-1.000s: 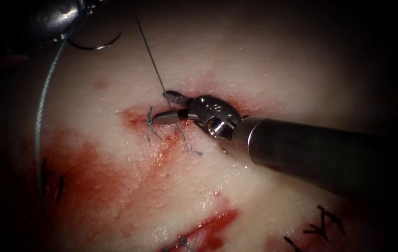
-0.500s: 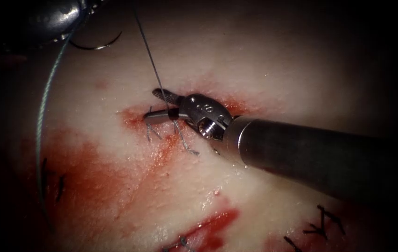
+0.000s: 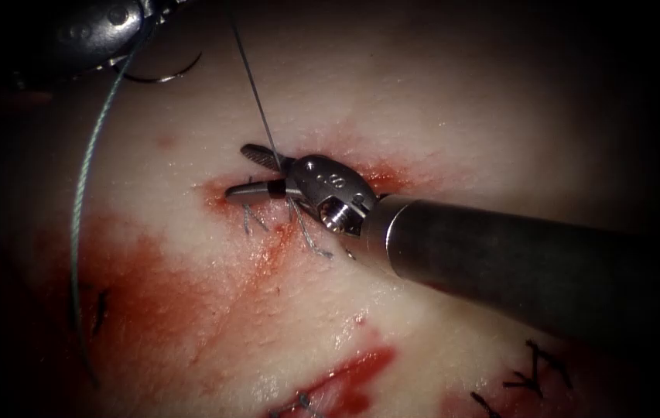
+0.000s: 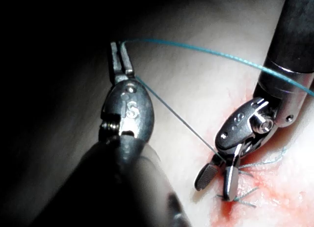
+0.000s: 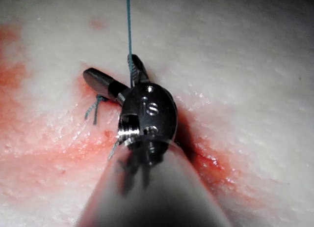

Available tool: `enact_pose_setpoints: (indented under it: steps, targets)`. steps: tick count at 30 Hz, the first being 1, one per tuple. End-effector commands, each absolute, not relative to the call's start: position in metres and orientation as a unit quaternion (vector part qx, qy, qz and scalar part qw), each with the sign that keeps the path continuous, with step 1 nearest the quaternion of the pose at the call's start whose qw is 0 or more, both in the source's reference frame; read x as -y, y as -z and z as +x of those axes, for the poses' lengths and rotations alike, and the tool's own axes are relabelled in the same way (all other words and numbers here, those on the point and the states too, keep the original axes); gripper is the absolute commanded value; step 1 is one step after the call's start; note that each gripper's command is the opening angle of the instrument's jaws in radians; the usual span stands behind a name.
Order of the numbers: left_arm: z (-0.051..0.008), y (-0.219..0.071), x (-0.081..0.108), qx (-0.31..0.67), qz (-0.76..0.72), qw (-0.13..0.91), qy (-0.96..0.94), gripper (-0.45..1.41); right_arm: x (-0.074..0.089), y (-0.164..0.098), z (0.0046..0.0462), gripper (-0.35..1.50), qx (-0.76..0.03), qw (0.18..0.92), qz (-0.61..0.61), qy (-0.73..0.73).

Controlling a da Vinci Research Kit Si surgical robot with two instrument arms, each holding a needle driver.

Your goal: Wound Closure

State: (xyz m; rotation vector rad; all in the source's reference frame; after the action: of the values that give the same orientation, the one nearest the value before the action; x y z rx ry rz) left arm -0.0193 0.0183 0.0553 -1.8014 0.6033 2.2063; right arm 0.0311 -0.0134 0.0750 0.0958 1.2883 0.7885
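- The right steel pincer stands with its jaws apart at the short reddened cut in the pale pork tissue, holding nothing
- The thin blue-grey thread runs taut between these jaws, rising from the cut just right of the knot with short cut ends
- The left steel pincer is closed on the thread, well apart from the cut
- The curved steel needle lies free on the tissue, beside the left tool, to the left of the cut

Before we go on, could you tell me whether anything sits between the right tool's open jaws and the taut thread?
Nothing visible does: the right tool is open astride the thread above the cut, which the left tool holds taut.
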Motion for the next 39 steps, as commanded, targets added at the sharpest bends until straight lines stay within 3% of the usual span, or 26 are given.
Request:
enact_pose_setpoints:
  steps: [1,18,22,24,25,26,28,38,39]
  targets:
    - [-0.0198,-0.0555,-0.0192,-0.208,-0.615,0.114,-0.752,-0.45,0.0129,-0.0754,0.032,1.48,-0.586,0.726,0.043,-0.357]
    - [-0.0201,-0.0539,-0.0183,-0.212,-0.614,0.108,-0.753,-0.45,0.0122,-0.0751,0.0327,1.45,-0.587,0.726,0.036,-0.355]
    - [-0.0202,-0.0539,-0.0182,-0.212,-0.614,0.108,-0.753,-0.45,0.0122,-0.0752,0.0328,1.33,-0.588,0.732,0.026,-0.345]
    - [-0.0203,-0.0539,-0.0181,-0.212,-0.613,0.107,-0.753,-0.45,0.0123,-0.0752,0.0329,1.18,-0.59,0.734,0.017,-0.337]
    - [-0.0204,-0.0538,-0.0181,-0.211,-0.613,0.106,-0.754,-0.45,0.0123,-0.0751,0.0329,0.96,-0.591,0.734,0.015,-0.335]
    - [-0.0204,-0.0538,-0.018,-0.211,-0.613,0.106,-0.754,-0.45,0.0124,-0.0751,0.0329,0.59,-0.591,0.735,0.014,-0.332]
    - [-0.0205,-0.0537,-0.0179,-0.211,-0.613,0.105,-0.754,-0.45,0.0125,-0.0748,0.033,-0.35,-0.596,0.735,0.016,-0.323]
    - [-0.0207,-0.0533,-0.0176,-0.212,-0.613,0.102,-0.754,-0.45,0.0128,-0.0742,0.033,-0.35,-0.586,0.742,0.017,-0.325]
    - [-0.0207,-0.0533,-0.0176,-0.212,-0.613,0.102,-0.754,-0.45,0.0128,-0.0743,0.033,-0.27,-0.587,0.742,0.018,-0.324]
